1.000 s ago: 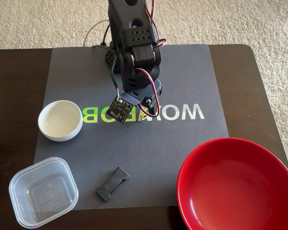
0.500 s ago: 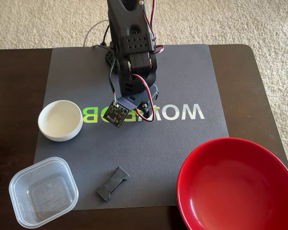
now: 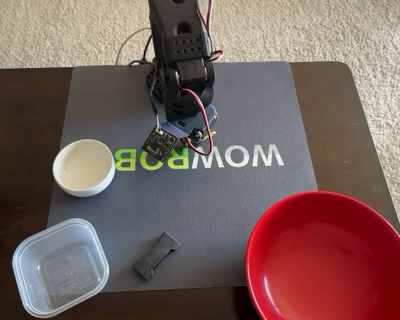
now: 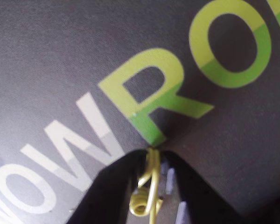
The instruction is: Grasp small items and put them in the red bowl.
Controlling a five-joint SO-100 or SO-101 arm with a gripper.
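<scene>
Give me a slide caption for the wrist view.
Gripper shut on the yellow-green wire clip, just above the grey mat and its green R.

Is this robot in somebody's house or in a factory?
Probably somebody's house. The dark wooden table stands on beige carpet, and on it sit kitchen things: a red bowl, a small white bowl and a clear plastic tub.

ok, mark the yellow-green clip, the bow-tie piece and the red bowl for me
yellow-green clip (image 4: 149, 186): wrist view, on its wire shank between the closed jaws.
bow-tie piece (image 3: 156, 255): fixed view, on its narrow middle.
red bowl (image 3: 253, 237): fixed view, on its left rim.
</scene>
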